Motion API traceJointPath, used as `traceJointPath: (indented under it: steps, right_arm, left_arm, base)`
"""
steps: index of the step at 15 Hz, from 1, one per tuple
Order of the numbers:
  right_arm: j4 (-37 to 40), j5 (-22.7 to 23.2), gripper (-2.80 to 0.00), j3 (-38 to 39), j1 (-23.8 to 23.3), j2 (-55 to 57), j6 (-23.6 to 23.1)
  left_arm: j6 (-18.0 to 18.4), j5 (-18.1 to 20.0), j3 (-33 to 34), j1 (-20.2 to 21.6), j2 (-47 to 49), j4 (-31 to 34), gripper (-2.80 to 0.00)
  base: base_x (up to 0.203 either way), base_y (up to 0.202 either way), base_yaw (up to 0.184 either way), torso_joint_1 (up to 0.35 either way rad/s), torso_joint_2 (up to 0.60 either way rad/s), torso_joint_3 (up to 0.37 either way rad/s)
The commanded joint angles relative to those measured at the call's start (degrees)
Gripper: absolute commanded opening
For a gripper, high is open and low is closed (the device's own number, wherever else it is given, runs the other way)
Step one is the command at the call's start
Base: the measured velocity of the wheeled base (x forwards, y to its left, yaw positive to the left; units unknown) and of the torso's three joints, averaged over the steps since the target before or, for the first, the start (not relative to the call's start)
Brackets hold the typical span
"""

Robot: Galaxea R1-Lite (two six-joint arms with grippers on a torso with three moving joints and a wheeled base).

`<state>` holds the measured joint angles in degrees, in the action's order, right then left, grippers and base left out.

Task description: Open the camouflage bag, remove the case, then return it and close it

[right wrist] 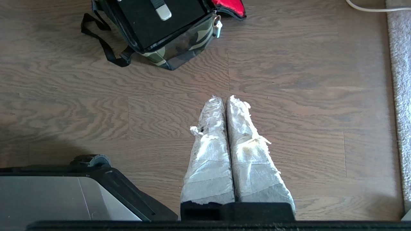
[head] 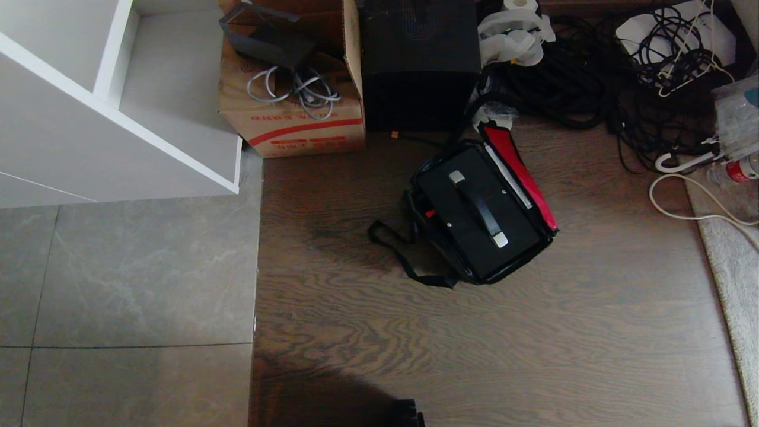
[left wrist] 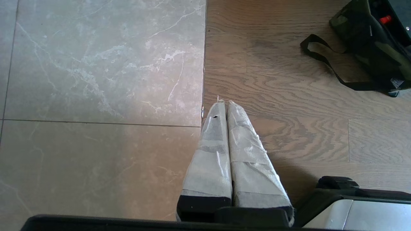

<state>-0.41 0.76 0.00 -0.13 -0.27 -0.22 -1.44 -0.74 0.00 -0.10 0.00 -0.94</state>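
The camouflage bag [head: 418,228] stands on the wooden floor with its top open and its red-lined flap [head: 522,172] folded back to the right. Inside it sits the flat black case [head: 459,222], its black handle bar [head: 483,210] and silver brackets facing up. A black shoulder strap [head: 397,252] trails on the floor to the bag's left. The right wrist view shows the bag's camouflage side [right wrist: 175,48] and white zipper pull [right wrist: 217,27]. My left gripper [left wrist: 224,103] and right gripper [right wrist: 224,98] hang shut and empty above the floor, both well short of the bag.
Behind the bag stand a tall plain black box [head: 421,65] and a brown cardboard carton [head: 293,89] holding cables. A white shelf unit [head: 112,101] is at the left, tangled black cables [head: 593,77] at the back right, a rug edge [head: 732,261] on the right.
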Motion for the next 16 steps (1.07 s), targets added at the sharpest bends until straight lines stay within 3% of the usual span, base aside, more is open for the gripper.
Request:
traceJointPath:
  steps: [1,5,16]
  right_arm:
    - [-0.02,0.03,-2.8,0.0,-0.04,0.2,0.01]
    - [-0.02,0.03,-2.8,0.0,0.03,0.18,-0.04]
    - [-0.02,0.03,-2.8,0.0,-0.03,0.26,-0.04]
  left_arm:
    - [0.03,-0.05,0.53,0.07,0.0,-0.03,-2.8]
    - [-0.05,-0.05,0.62,0.01,0.0,-0.03,-2.8]
    - [-0.14,-0.06,0.62,0.01,0.0,-0.12,-2.8]
  base:
    - [0.0,0.0,0.0,0.0,0.0,0.0]
    - [0.0,0.0,0.0,0.001,0.0,0.037]
    - [0.0,0.0,0.0,0.002,0.0,0.194]
